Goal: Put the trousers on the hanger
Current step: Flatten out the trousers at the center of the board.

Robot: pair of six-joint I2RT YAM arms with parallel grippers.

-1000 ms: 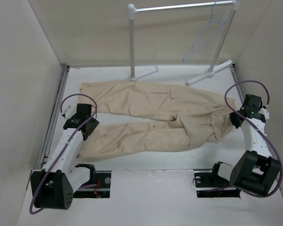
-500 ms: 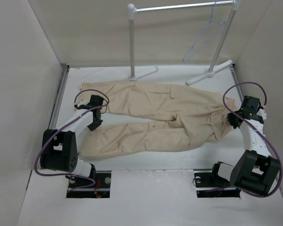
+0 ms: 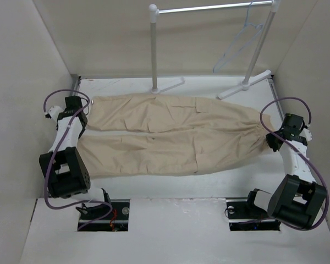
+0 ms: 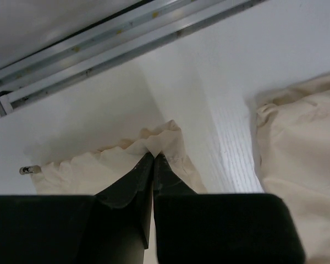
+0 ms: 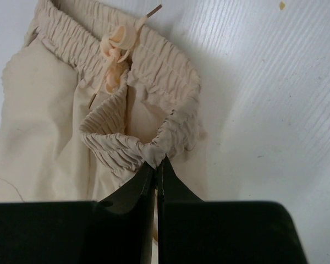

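The beige trousers [image 3: 170, 137] lie stretched flat across the table, legs to the left and waistband to the right. My left gripper [image 3: 80, 117] is at the far left edge, shut on the hem of one leg [image 4: 154, 140]; its tips [image 4: 154, 155] pinch a small fold of cloth. My right gripper [image 3: 271, 141] is shut on the elastic waistband [image 5: 154, 146], with the drawstring knot [image 5: 115, 47] just beyond its tips [image 5: 157, 161]. The thin whitish hanger [image 3: 241, 43] hangs on the rail at the back right, apart from both grippers.
The white garment rail stand [image 3: 153, 49] rises at the back, its feet [image 3: 243, 85] on the table behind the trousers. An aluminium track [image 4: 126, 33] runs along the left wall close to my left gripper. The second trouser leg [image 4: 302, 148] lies beside it.
My left gripper shut on the leg hem and swung out to the far left, pulling the crumpled trousers straight and flat. The right gripper kept its grip and barely moved.
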